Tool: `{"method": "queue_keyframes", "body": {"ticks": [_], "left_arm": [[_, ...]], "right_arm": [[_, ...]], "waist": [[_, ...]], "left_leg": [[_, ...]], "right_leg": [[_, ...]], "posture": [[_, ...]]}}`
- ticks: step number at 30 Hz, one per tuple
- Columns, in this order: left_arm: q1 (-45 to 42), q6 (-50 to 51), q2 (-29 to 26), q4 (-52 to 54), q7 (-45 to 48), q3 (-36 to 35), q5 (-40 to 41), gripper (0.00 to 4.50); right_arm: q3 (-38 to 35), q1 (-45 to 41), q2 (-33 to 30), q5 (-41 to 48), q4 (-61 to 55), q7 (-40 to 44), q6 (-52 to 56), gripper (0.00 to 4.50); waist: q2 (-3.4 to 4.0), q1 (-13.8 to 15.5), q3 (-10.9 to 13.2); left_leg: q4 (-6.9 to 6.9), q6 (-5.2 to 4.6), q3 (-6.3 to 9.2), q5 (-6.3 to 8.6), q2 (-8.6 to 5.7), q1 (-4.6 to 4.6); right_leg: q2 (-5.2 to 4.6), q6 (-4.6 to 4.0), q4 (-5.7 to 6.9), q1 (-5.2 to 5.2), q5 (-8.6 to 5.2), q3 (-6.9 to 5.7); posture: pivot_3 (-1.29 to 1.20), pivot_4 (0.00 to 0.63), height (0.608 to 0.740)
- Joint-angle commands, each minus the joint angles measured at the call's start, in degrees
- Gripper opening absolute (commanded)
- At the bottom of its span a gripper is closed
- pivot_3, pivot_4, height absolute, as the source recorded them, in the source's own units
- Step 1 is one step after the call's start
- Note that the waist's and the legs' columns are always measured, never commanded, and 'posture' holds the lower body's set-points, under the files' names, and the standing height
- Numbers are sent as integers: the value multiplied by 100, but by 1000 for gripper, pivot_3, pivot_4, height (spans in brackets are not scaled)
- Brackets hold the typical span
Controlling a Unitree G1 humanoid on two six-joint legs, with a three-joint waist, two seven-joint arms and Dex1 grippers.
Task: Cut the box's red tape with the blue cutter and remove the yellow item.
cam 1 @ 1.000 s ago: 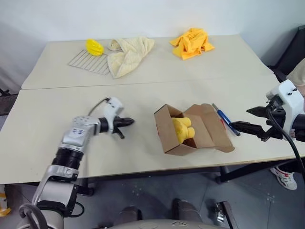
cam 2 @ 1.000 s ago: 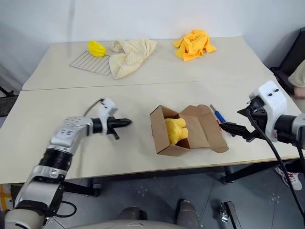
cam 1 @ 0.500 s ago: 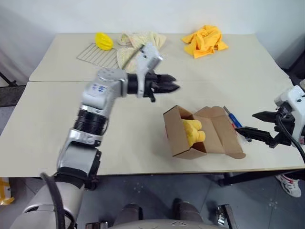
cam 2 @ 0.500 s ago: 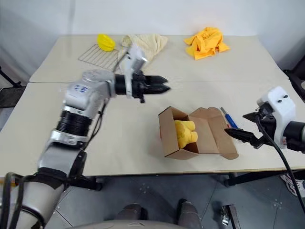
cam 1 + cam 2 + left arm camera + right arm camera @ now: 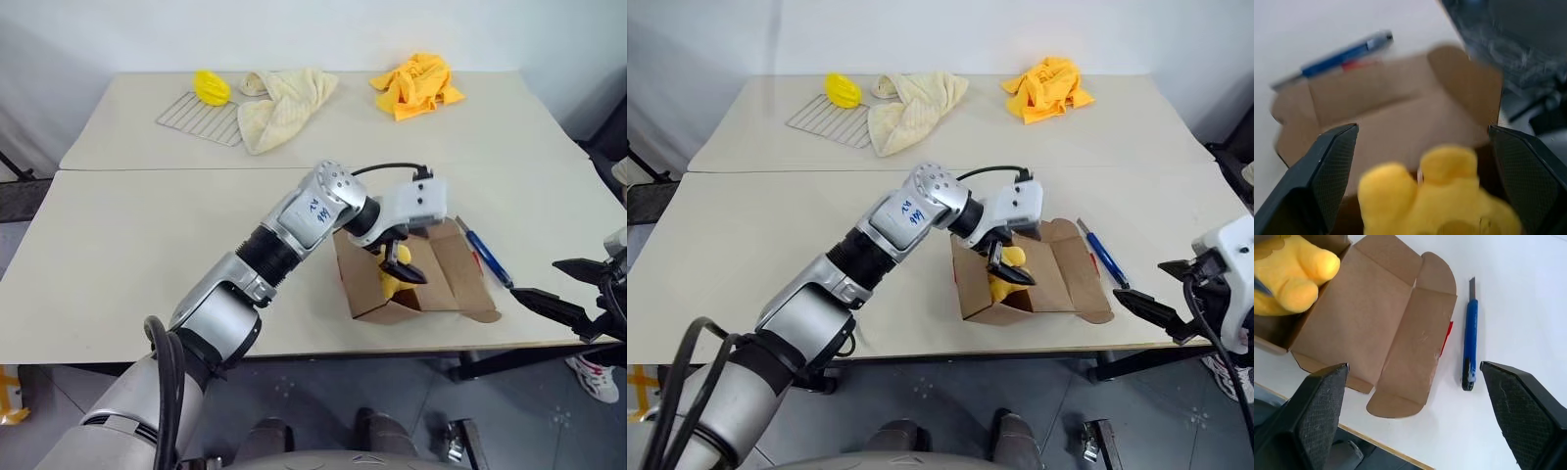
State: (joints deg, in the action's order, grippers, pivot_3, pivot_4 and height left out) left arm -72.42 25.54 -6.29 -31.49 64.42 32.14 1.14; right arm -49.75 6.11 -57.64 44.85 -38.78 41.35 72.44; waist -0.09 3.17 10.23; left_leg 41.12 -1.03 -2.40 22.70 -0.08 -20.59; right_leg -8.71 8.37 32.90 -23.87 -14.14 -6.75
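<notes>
The box [image 5: 1034,279], a small brown cardboard carton, lies open near the front edge of the bench [image 5: 774,235], its flaps spread flat toward the robot's right. A sliver of the red tape [image 5: 1448,334] shows at the edge of one spread flap, on the side facing the blue cutter [image 5: 1469,342]. The cutter is a slim blue knife with a dark butt and a short grey blade at its far tip; it lies flat on the bench just beside the flaps, apart from them.

The yellow item [image 5: 1440,196] is a soft, plush-looking lump with two rounded knobs, sitting inside the carton's open body.

The left hand [image 5: 402,266] reaches down above the box with its black fingers [image 5: 1327,161] spread wide, one on each side of the yellow item, not clenched on it. The right hand [image 5: 1161,294] hovers off the bench's front right corner, released, its two fingers parted and gripping nothing.
</notes>
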Motion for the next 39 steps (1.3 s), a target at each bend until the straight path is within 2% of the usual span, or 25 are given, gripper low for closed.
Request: {"method": "queue_keyframes", "body": {"ticks": [1,9,15,20,25,32,39], "left_arm": [[100,-353,-75,81,159,214,-357,4473],[484,-204,-512,370,-63,423,-1135,4473],[701,38,-686,636,-114,481,-1390,4473],[770,370,-836,960,-219,252,-1402,4473],[943,1002,-1019,1515,-330,-145,-1192,4473],[1215,1715,-757,2045,-846,-998,-651,4473],[1508,2194,-954,2508,-1156,-1377,-375,4473]], "right_arm": [[-295,69,72,87,-252,-114,53,4500],[-428,248,165,162,-395,-220,126,4500],[-441,199,119,195,-314,-181,2,4500],[-526,211,38,176,-258,-122,-22,4500],[-525,280,-6,119,-219,-84,-61,4500],[-415,271,-175,82,-34,3,-167,4500],[-188,109,-454,73,215,93,-281,4500]], "waist": [[0,8,0],[1,24,-1],[3,-25,-2],[4,-35,-2],[5,-47,-3],[4,-2,-3],[4,-12,-3]], "left_leg": [[1,0,1,0,0,0],[9,-5,4,2,0,7],[8,-9,1,5,3,34],[13,-14,11,7,4,43],[11,-14,10,7,4,45],[19,-14,7,7,0,37],[18,-14,2,7,1,37]], "right_leg": [[0,0,0,0,0,1],[-1,0,4,10,0,3],[0,-1,13,29,0,13],[0,-2,26,30,1,29],[1,-2,35,24,1,37],[-1,-2,36,22,1,37],[0,-2,35,19,1,35]], "posture": [[0,150,740],[0,150,740],[0,150,740],[0,150,740],[0,150,740],[0,150,740],[0,150,740]]}}
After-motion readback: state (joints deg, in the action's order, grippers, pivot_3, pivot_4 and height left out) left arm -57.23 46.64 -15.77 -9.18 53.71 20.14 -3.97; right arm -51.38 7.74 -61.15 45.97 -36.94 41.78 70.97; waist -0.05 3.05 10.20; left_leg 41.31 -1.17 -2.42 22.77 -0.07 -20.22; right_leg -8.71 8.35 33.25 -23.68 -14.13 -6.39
